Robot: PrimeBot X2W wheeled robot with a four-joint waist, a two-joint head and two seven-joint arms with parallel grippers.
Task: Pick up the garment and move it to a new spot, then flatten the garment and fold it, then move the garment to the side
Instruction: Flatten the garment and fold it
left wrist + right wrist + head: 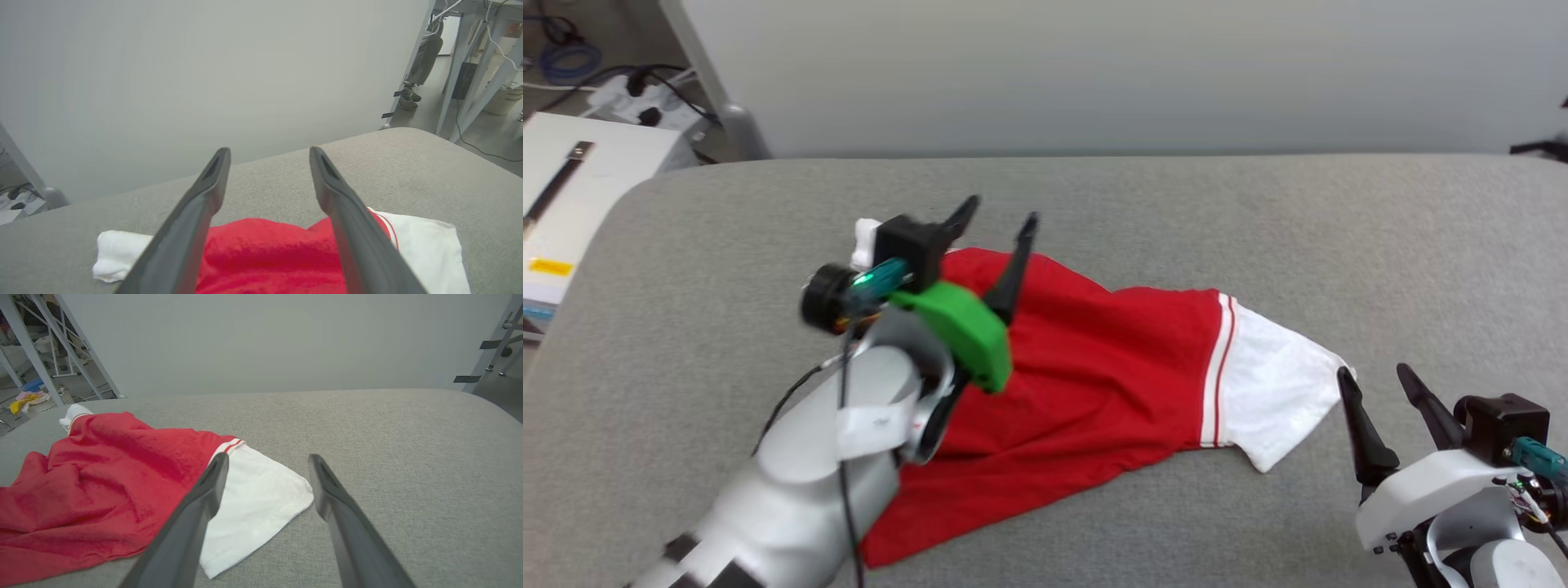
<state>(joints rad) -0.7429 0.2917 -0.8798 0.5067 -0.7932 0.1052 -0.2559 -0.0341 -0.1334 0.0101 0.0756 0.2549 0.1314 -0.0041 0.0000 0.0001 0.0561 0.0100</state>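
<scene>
The garment [1094, 376] stretches left-right, white sleeve [1278, 392] pointing right.

Head overhead, wrists low, sharing garment [1094, 376]

Grey woven-fabric padded surface with rounded corners [1258, 204]
A rumpled red T-shirt with white short sleeves and red-white striped trim [1094, 367] is lying directly on it, one white sleeve [1274, 400] spreading flat toward the right.
</scene>
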